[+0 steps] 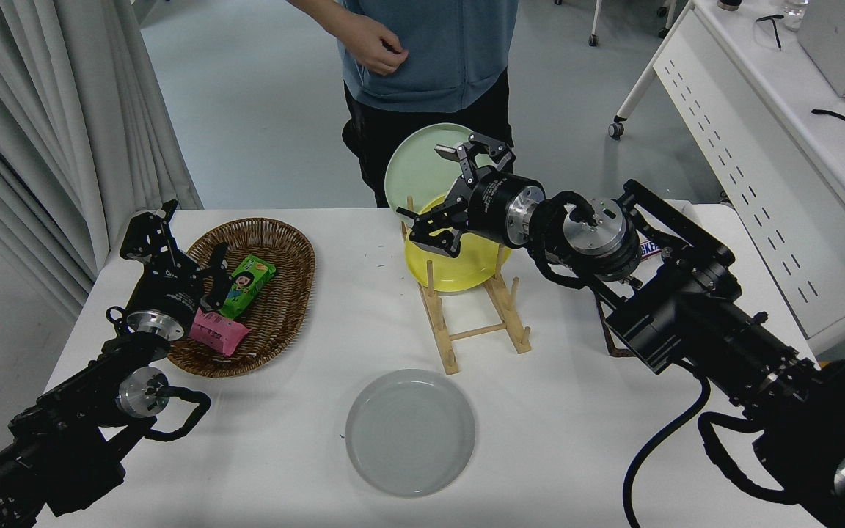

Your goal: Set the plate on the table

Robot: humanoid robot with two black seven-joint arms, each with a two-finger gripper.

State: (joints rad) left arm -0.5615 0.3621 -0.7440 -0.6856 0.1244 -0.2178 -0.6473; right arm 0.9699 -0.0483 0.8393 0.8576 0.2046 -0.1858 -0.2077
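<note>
Plate: the round light-grey matte plate (410,432) with a shallow raised rim lies flat on the table at 6 o'clock, nothing touching it.
Table: the large white table with rounded corners (569,440) carries everything here.
Left arm: the black left gripper (173,253) is parked at 9 o'clock over the left rim of the oval brown wicker basket (283,249); whether its fingers are apart or together I cannot tell.
Basket contents: a green snack packet (249,284) and a pink packet (216,331).
Rack: the light wooden slatted plate rack (477,323) stands just beyond the grey plate.
Yellow plate: the round yellow plate (459,268) leans upright in the rack.
Right arm: the black right gripper (458,191), fingers spread and holding nothing, hovers at 12 o'clock in front of the yellow plate's upper edge.
Green plate: the round pale green plate (419,165) stands behind the yellow one.
Person: a hand (377,50) at the far side.
</note>
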